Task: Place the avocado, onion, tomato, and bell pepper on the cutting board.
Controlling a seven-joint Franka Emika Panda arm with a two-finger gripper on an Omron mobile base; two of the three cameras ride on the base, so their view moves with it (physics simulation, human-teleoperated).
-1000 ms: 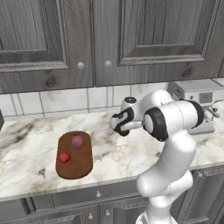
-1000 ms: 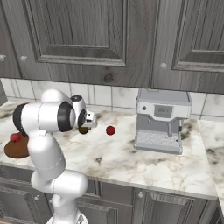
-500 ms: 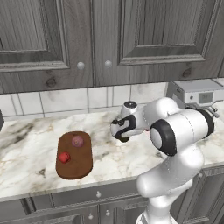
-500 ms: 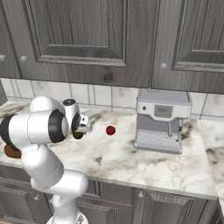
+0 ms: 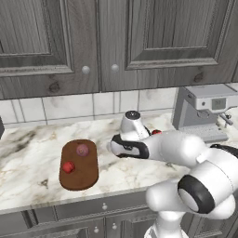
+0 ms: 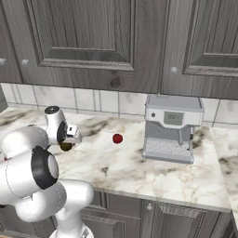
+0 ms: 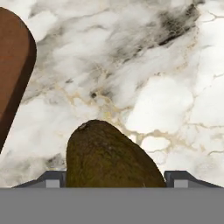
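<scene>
Left base view: cutting board (image 5: 79, 166) lies on the marble counter (image 5: 28, 158) toward its left front, long axis running front to back. Onion (image 5: 82, 150) sits on the board's far end, bell pepper (image 5: 68, 167) near its left edge, the two close but apart. Arm reaches left across the counter, with the gripper (image 5: 113, 147) low, just beside the board's right edge; can't read the jaws from here. A bit of red, the tomato (image 5: 156, 132), peeks out behind the forearm, near the coffee machine (image 5: 204, 111) at the counter's right back. Right base view: tomato (image 6: 117, 138) is alone on open marble toward the back of the counter (image 6: 153, 179), well apart from the gripper and left of the coffee machine (image 6: 172, 128). Avocado (image 6: 66, 147) shows as a dark lump right under the hand, tucked at the gripper (image 6: 68, 145); whether it touches the marble is not clear. Hand view: avocado (image 7: 109, 159) sits between the two fingertips (image 7: 51, 180), which stand on either side of it, hugging its flanks. Jaws are spread wide around it, looks like a grip on the fruit. Marble counter (image 7: 144, 65) is underneath, and the rounded end of the cutting board (image 7: 13, 65) comes in at the left edge of this view, apart from the avocado.
</scene>
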